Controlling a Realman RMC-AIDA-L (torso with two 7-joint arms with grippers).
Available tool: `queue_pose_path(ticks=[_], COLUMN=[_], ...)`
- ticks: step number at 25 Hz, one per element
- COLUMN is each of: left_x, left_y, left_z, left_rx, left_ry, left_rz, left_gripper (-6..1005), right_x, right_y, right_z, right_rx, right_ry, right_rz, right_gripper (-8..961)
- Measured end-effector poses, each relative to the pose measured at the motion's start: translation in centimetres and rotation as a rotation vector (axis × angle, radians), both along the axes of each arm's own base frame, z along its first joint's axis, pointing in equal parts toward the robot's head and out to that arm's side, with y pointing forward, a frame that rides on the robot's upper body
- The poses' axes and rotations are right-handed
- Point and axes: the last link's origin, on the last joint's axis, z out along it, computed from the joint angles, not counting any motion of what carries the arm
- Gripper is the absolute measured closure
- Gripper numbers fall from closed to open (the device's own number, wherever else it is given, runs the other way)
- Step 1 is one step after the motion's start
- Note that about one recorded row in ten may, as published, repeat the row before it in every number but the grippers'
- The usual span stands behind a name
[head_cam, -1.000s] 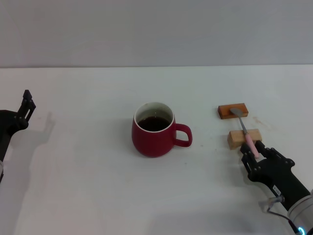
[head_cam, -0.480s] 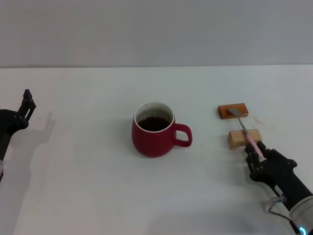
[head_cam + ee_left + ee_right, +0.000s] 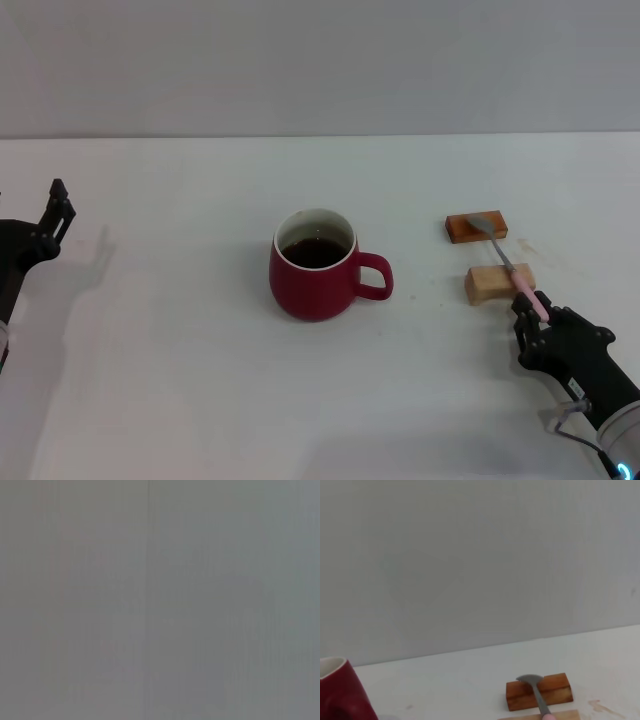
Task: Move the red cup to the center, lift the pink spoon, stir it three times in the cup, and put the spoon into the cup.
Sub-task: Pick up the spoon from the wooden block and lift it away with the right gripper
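So from the head view you get the whole layout: one red cup [image 3: 315,265] sitting on the white worktop [image 3: 180,380], handle sticking out toward the two wooden blocks, dark liquid inside. Off on the handle side of the cup there's a darker orange-brown block [image 3: 476,227] farther back and a paler block [image 3: 499,283] nearer the robot, close together but not touching. One pink spoon [image 3: 509,265] runs across both, long axis going from the far block back toward the robot, silver bowl over the dark block and pink handle end pointing at the right claw [image 3: 537,312]. That claw is just on the near side of the pale block, well apart from the cup, and its fingers are clamped on the pink handle. The left claw [image 3: 55,215] is parked way out on the other side of the cup, near the worktop's edge; its fingers are apart.

Left wrist view is just flat grey, nothing to make out.

Right wrist view gives a low side-on look the head view doesn't: the spoon's metal bowl [image 3: 530,679] sits on top of the dark block [image 3: 539,691], neck sloping down toward the camera, with a sliver of the pale block [image 3: 540,716] below. The cup [image 3: 342,692] shows only as a red edge, well apart from the blocks.
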Motion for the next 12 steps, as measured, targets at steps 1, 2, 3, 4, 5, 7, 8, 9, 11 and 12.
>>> queue_pose_path(ticks=[1,2,3,4,5,7,8,9,11,12], left_x=[0.0,0.2,0.2,0.3,0.3,0.3,0.3,0.3,0.3,0.2], left_y=[0.0,0.3,0.3,0.4,0.4,0.5,0.5,0.5,0.5,0.5], left_z=[0.0,0.0,0.0,0.0,-0.1,-0.1,-0.1,-0.1,-0.1,0.0], left_rx=[0.0,-0.001,-0.001,-0.002,-0.004,-0.006,-0.006,-0.007,-0.006,-0.004], left_ry=[0.0,0.0,0.0,0.0,0.0,0.003,0.003,0.004,0.004,0.003], left_rz=[0.0,-0.006,-0.006,-0.008,-0.008,-0.005,-0.005,-0.005,-0.004,-0.003], left_gripper=[192,192,192,192,192,192,192,192,192,192], right_x=[-0.1,-0.2,-0.2,-0.5,-0.5,-0.9,-0.9,-1.0,-1.1,-1.3], right_y=[0.0,0.0,0.0,-0.1,-0.1,-0.2,-0.2,-0.2,-0.2,-0.2], right_z=[0.0,0.0,0.0,-0.1,-0.1,0.0,0.0,0.1,0.2,0.3], right_rx=[0.001,0.005,0.005,0.012,0.012,0.031,0.031,0.037,0.047,0.053], right_ry=[-0.001,-0.012,-0.012,-0.032,-0.032,-0.042,-0.042,-0.042,-0.038,-0.033], right_rz=[0.003,0.013,0.013,0.028,0.028,0.048,0.048,0.053,0.061,0.07], right_gripper=[793,793,793,793,793,793,793,792,792,792])
